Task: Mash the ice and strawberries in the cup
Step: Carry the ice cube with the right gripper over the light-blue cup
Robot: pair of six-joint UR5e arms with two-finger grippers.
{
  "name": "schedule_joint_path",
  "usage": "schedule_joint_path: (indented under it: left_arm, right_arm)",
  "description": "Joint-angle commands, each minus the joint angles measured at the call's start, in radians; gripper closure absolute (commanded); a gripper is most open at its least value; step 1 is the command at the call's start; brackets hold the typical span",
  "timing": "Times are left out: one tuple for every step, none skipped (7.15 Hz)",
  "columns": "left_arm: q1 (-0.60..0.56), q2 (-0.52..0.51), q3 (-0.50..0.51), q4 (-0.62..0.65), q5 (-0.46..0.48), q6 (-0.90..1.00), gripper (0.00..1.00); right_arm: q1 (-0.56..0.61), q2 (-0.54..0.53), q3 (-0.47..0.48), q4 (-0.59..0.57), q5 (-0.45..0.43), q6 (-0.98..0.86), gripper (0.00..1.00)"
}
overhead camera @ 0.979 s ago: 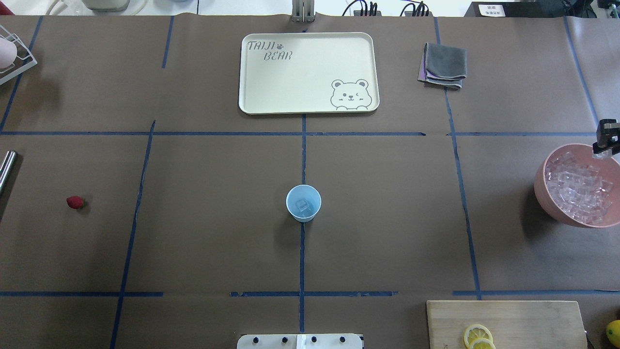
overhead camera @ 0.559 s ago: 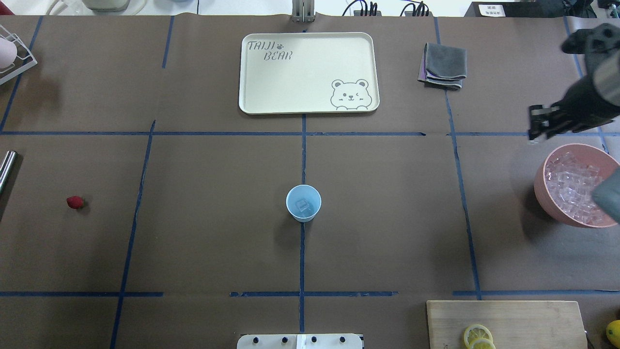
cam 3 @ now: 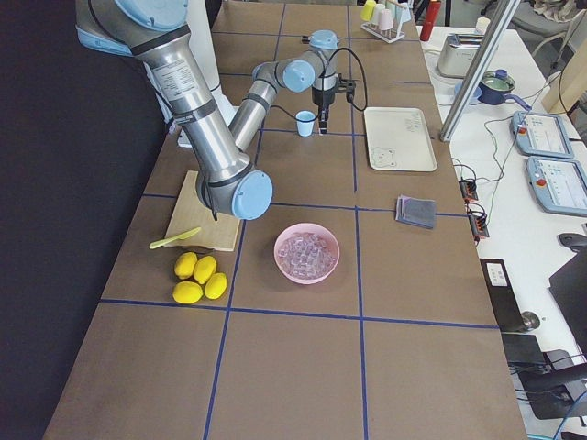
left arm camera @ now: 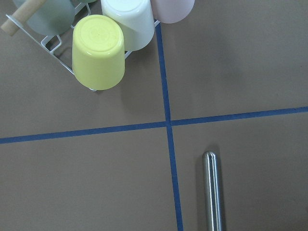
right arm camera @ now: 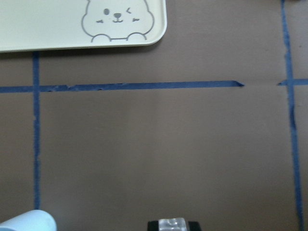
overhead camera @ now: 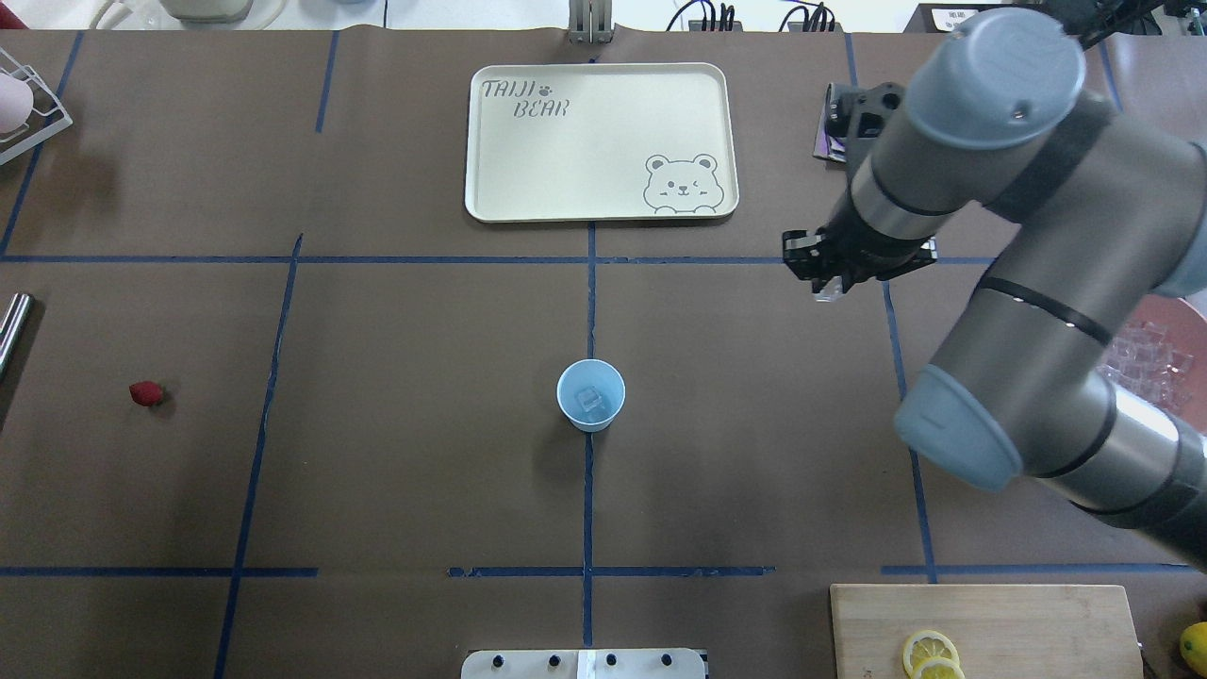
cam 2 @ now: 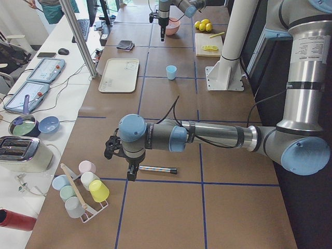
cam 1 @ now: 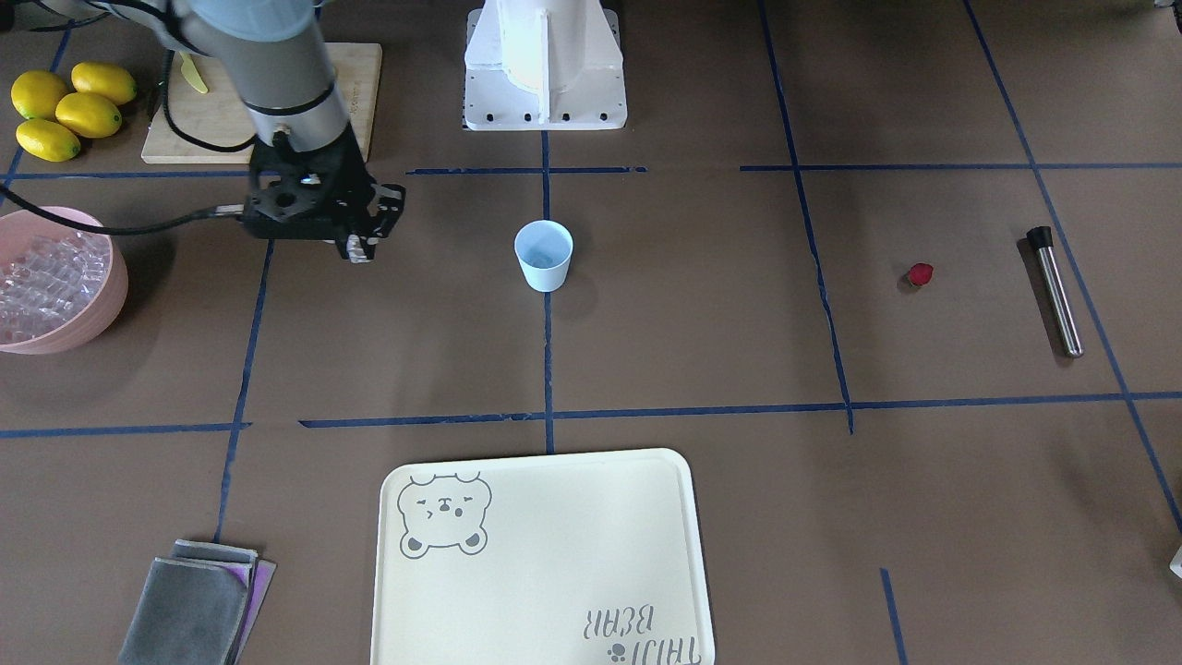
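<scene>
The pale-blue cup [overhead camera: 590,396] stands upright at the table's centre with one clear ice cube [overhead camera: 589,402] inside; it also shows in the front view as the cup [cam 1: 544,256]. My right gripper [overhead camera: 829,286] hangs above the table to the cup's right and farther back, shut on a clear ice cube [right arm camera: 172,224]. More ice [cam 1: 37,277] fills the pink bowl [cam 1: 103,305]. The strawberry [overhead camera: 146,393] lies alone at the far left. My left gripper [cam 2: 129,174] shows only in the exterior left view, over a steel muddler [left arm camera: 212,192]; I cannot tell whether it is open or closed.
A cream bear tray [overhead camera: 600,141] lies behind the cup, with a folded grey cloth [cam 1: 192,605] to its right. A cutting board [overhead camera: 985,627] with lemon slices sits front right, whole lemons [cam 1: 65,106] beside it. A rack of upturned cups [left arm camera: 110,38] stands far left.
My right arm has swung from over the pink bowl leftward toward the table's middle, carrying the ice cube. The cup and strawberry have not moved.
</scene>
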Motion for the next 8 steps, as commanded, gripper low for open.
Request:
schedule_joint_path:
  left_arm:
    - [0.000,-0.001,-0.001,0.002,0.000,0.000,0.00]
    - [0.000,-0.001,0.000,0.001,0.002,0.000,0.00]
    - [0.000,-0.001,-0.001,0.001,0.002,0.000,0.00]
    - [0.000,-0.001,0.002,-0.001,0.002,0.000,0.00]
    - [0.000,-0.001,0.002,0.001,0.002,0.002,0.00]
    - [0.000,-0.001,0.002,-0.001,0.002,0.000,0.00]
    - [0.000,-0.001,0.002,-0.001,0.002,0.002,0.00]
    - [0.000,-0.001,0.002,-0.001,0.002,0.002,0.00]
  right_arm:
    - [-0.086,0.128,-0.141,0.067,-0.031,0.089,1.00]
    - [-0.118,0.148,-0.175,0.105,-0.042,0.120,1.00]
    - [-0.147,0.158,-0.185,0.111,-0.051,0.125,1.00]
    - [-0.173,0.172,-0.197,0.111,-0.074,0.144,1.00]
    - [-0.196,0.211,-0.241,0.116,-0.086,0.157,0.99]
    - [-0.215,0.236,-0.274,0.124,-0.088,0.187,0.99]
    - [-0.227,0.238,-0.281,0.142,-0.099,0.194,0.99]
    - [-0.232,0.238,-0.286,0.144,-0.113,0.194,0.98]
